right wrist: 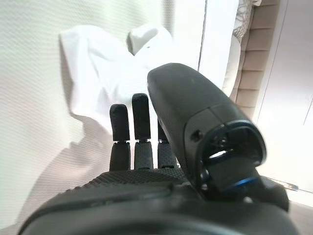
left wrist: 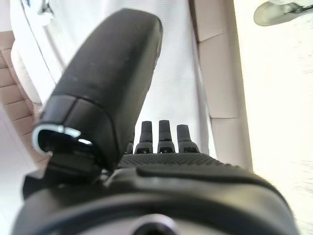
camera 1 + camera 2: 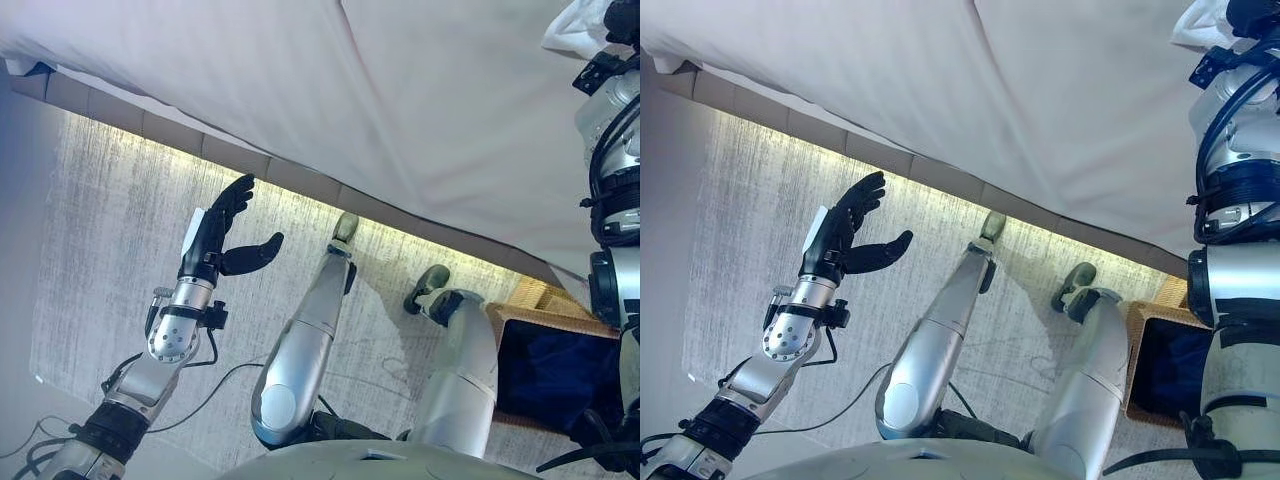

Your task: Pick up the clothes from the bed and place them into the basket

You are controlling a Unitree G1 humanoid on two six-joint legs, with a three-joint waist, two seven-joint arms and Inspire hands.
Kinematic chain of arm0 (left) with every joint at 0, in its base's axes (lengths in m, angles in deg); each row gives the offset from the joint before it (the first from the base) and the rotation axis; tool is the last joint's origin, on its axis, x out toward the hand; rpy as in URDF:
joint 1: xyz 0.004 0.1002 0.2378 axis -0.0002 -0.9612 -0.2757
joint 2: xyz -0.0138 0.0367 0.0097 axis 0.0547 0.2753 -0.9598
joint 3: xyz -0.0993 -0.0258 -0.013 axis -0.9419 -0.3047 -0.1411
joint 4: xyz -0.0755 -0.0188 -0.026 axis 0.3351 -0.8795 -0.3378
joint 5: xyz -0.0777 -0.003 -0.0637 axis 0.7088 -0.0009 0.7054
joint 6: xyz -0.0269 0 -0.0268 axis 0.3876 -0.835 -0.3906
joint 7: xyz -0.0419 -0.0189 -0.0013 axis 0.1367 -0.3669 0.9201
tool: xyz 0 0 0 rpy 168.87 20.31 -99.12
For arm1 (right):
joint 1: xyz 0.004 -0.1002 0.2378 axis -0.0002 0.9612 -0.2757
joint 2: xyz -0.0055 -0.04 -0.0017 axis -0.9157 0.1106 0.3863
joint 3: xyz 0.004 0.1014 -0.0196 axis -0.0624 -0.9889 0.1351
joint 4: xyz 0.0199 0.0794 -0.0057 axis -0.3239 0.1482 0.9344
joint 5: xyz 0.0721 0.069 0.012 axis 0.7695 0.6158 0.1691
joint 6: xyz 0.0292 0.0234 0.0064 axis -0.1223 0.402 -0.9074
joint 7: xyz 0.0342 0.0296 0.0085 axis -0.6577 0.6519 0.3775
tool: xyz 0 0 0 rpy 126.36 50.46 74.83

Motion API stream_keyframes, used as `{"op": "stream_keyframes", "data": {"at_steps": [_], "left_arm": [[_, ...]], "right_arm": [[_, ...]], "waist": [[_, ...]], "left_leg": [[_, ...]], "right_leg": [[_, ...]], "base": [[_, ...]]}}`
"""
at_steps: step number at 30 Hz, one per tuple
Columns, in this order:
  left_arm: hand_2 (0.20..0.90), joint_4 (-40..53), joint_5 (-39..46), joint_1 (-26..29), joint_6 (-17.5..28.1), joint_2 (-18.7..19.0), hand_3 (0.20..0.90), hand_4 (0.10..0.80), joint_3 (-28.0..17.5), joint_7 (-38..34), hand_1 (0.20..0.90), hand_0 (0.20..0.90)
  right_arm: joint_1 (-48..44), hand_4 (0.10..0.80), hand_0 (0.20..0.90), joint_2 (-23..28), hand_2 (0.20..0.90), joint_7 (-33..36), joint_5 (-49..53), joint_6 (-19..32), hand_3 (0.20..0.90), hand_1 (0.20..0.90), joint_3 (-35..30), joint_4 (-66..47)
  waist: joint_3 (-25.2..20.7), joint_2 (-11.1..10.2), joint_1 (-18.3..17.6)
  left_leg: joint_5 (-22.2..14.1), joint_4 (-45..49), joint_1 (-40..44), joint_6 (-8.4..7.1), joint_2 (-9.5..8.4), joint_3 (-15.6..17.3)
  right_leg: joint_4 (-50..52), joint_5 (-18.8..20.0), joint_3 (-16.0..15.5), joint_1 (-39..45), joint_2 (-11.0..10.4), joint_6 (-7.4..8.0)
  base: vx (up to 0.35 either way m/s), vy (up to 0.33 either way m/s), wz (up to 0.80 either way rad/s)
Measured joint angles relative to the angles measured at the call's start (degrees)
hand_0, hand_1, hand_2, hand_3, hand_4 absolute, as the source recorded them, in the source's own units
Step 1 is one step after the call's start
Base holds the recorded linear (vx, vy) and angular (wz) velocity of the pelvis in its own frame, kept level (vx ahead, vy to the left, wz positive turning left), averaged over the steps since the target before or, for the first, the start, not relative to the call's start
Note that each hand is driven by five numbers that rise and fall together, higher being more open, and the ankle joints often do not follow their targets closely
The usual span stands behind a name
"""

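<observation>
Hanging over the pale grey rug (image 3: 120,250) at about eight o'clock in the head views, the left hand (image 3: 215,235) has its fingers straight and its thumb spread wide, holding nothing. Its tips point toward the tan bed frame (image 3: 240,160) but stay apart from it. The bed (image 3: 420,100), covered in a white sheet, fills the views from ten o'clock round to two o'clock.

The right hand (image 1: 146,161) reaches up over the mattress at the two o'clock corner; in the head views only its wrist and forearm show clearly there. Its own wrist view shows the fingers (image 1: 140,122) extended and the thumb raised, nothing clasped. Just past those fingertips lies a crumpled white garment (image 1: 102,68) on the sheet; it may be a shirt, though the folds hide its shape. Whether the tips touch the cloth cannot be told.

A wicker basket (image 3: 545,300) with a dark blue lining stands on the floor at four o'clock, beside the bed's edge.
</observation>
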Motion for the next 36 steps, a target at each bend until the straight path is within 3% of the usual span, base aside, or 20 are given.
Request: {"op": "stream_keyframes", "data": {"at_steps": [5,8,10,20,30,31,32,36], "left_arm": [[0.9,0.01,0.03,0.59,-0.05,0.0,0.9,0.8,0.08,0.04,0.9,0.9],[0.9,0.05,0.07,1.64,-0.13,-0.06,0.9,0.8,0.13,-0.09,0.9,0.9],[0.9,-0.01,0.09,2.15,-0.63,-0.16,0.9,0.8,0.46,-0.21,0.9,0.9],[0.9,-2.76,0.19,6.17,-2.4,-1.38,0.9,0.8,0.76,-1.19,0.9,0.9],[0.9,-3.29,0.2,6.7,-5.64,-1.56,0.9,0.8,0.65,-1.02,0.9,0.9],[0.9,-3.33,0.2,6.73,-5.68,-1.56,0.9,0.8,0.64,-1.0,0.9,0.9],[0.9,-3.34,0.2,6.73,-5.68,-1.55,0.9,0.8,0.51,-1.01,0.9,0.9],[0.9,-4.24,0.21,8.53,-5.73,-1.63,0.9,0.8,0.56,-0.55,0.9,0.9]], "right_arm": [[0.01,0.1,0.3,0.02,0.3,-3.23,-0.69,-0.55,0.2,0.3,0.3,2.73],[0.02,0.1,0.3,0.32,0.3,-4.86,-1.06,-1.01,0.2,0.3,0.39,3.75],[0.08,0.1,0.3,0.7,0.3,-6.83,-1.06,-1.28,0.2,0.3,0.51,5.1],[3.69,0.1,0.3,2.22,0.3,-15.69,-1.17,-2.36,0.2,0.3,0.69,5.17],[7.24,0.1,0.3,5.93,0.3,-22.03,-1.17,-2.52,0.2,0.3,-2.78,4.86],[7.6,0.611,0.738,6.63,0.738,-22.59,-1.29,-2.54,0.711,0.738,-2.79,4.86],[7.78,0.8,0.9,7.12,0.9,-23.14,-2.0,-2.6,0.9,0.9,-2.77,4.86],[7.77,0.8,0.9,8.2,0.9,-24.24,-5.99,-3.48,0.9,0.9,-1.81,4.68]], "waist": [[0.07,-0.12,-0.65],[0.14,-0.27,-1.31],[0.21,-0.39,-1.44],[0.24,-0.95,-2.82],[-0.19,-3.83,-4.22],[-0.26,-3.95,-4.22],[-0.49,-4.21,-4.23],[-0.6,-4.44,-4.22]], "left_leg": [[-0.08,-3.13,6.5,0.14,0.08,1.16],[-0.09,-5.02,9.9,0.44,0.28,2.06],[0.3,-7.16,13.07,0.97,0.42,2.73],[0.29,-13.63,25.62,1.38,1.83,4.22],[0.5,-21.14,35.82,1.31,3.18,5.72],[0.59,-21.47,36.53,1.26,3.14,5.72],[0.59,-21.87,36.89,1.26,3.14,5.83],[0.63,-22.11,36.97,1.22,3.07,5.88]], "right_leg": [[-3.49,0.03,0.7,5.91,0.06,0.06],[-5.84,0.51,1.09,9.17,0.05,0.77],[-7.95,1.44,1.04,12.19,0.14,2.04],[-16.43,4.0,0.75,24.84,1.42,3.01],[-25.55,5.79,0.81,35.02,3.15,4.74],[-26.24,5.93,0.71,35.87,3.16,4.95],[-26.41,5.93,0.72,36.2,3.17,4.95],[-26.68,5.93,0.45,36.38,3.11,4.95]], "base": [[0.016,0.083,-0.09],[-0.002,0.093,-0.12],[-0.011,0.079,-0.12],[0.018,0.075,-0.1],[0.073,0.015,-0.09],[0.015,-0.01,-0.04],[0.0,0.0,0.0],[-0.055,-0.015,0.0]]}}
